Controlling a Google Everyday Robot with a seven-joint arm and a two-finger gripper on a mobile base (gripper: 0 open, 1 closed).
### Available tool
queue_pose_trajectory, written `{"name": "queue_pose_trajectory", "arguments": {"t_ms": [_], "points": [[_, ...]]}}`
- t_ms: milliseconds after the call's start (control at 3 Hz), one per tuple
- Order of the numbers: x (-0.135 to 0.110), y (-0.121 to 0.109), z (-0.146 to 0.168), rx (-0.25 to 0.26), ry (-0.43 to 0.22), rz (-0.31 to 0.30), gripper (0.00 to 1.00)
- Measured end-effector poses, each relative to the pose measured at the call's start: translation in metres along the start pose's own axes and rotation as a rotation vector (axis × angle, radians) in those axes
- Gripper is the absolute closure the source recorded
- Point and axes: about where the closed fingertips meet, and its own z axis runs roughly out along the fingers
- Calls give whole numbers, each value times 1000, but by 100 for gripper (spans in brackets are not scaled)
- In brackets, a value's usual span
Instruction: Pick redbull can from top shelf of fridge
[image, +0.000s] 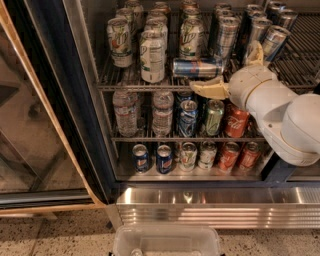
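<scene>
Redbull can (196, 67) was tipped over on its side near the front edge of the top shelf (130, 88) in the fridge (55, 100), about mid-width, just right of some white-and-green cans (152, 55). The gripper (224, 66) sat at the can's right end with its fingers (210, 89) spread wide, one along the front rail and one sticking up, gripping nothing.

On top shelf (125, 87), redbull can (196, 67) lies sideways; jaws spread wide at its right end.
</scene>
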Motion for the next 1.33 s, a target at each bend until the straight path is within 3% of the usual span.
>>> {"name": "queue_pose_trajectory", "arguments": {"t_ms": [333, 667, 1333], "points": [[-1, 5, 3, -42, 7, -13, 0], [-5, 13, 7, -86, 5, -33, 8], [-4, 34, 6, -174, 11, -36, 0]]}}
